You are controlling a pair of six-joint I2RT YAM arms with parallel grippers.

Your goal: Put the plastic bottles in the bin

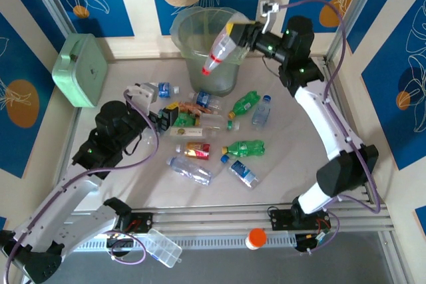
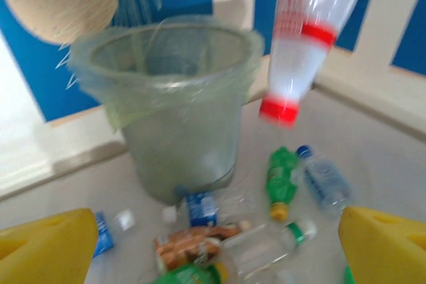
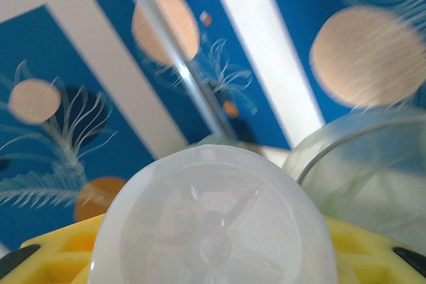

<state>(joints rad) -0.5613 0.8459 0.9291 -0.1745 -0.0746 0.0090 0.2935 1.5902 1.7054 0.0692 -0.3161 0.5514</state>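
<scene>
Blur smears the clear red-capped plastic bottle [image 2: 303, 44] on my left wrist camera, its base lost past the top edge. The yellow fingers [image 2: 46, 247] of my left gripper [image 2: 213, 257] run off the bottom corners. On my right wrist camera, that bottle's base [image 3: 213, 231] hides most of my right gripper [image 3: 213, 267], and the translucent grey-green round bin [image 3: 373, 157] runs off the right edge.

The bin [image 1: 223, 74] stands at twelve o'clock on the desk [image 1: 293, 157]. The right fingers [image 1: 231, 28] clamp the base of a clear red-capped bottle [image 1: 219, 50], which hangs tilted across the bin's mouth with its cap pointing toward seven o'clock. The other bottles [image 1: 245, 147] lie scattered at the desk's centre, green ones toward three o'clock and clear blue-labelled ones toward eleven, twelve and five. The left fingers [image 1: 164, 118] sit at the nine o'clock edge of that pile. A mint box [image 1: 81, 71] rests at ten o'clock and an orange-capped jar [image 1: 256, 238] at six.
</scene>
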